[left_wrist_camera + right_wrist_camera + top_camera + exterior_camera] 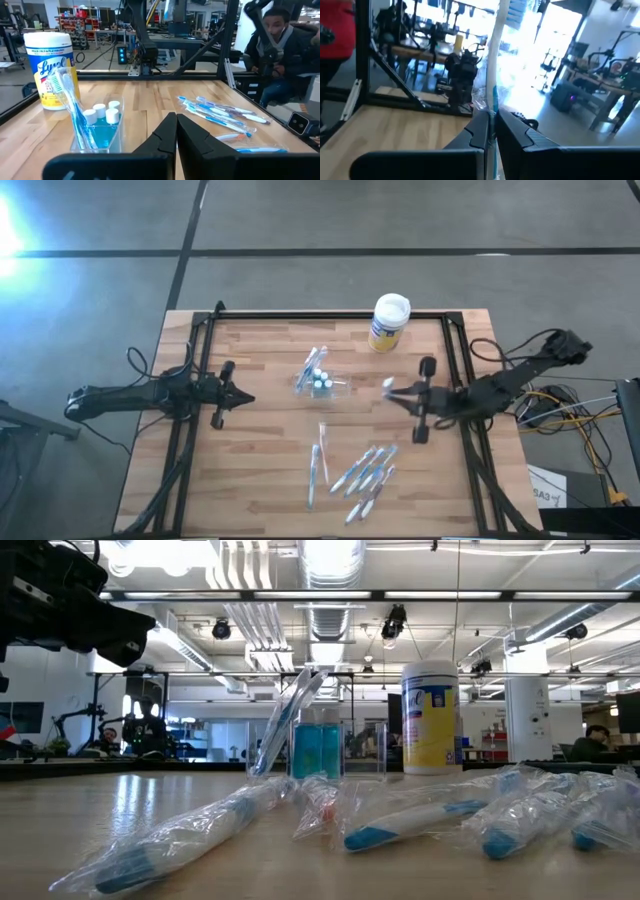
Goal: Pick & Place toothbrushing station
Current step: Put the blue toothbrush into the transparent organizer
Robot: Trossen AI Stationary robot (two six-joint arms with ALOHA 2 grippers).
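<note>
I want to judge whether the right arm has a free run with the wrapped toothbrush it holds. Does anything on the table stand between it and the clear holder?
Nothing visible does. The right gripper holds a wrapped toothbrush beside the clear holder, with bare wood between them. The wipes canister stands farther back, and the loose wrapped toothbrushes lie nearer the front.

— Where is open wood left on the table (250, 470)?
— Along the left side of the high view and across its middle band, between the two grippers.
— What is in the way?
— The centre is taken by the toothbrushing station (322, 382), the upper middle by a yellow canister (388, 323), and the lower middle by scattered wrapped toothbrushes (365, 473).
</note>
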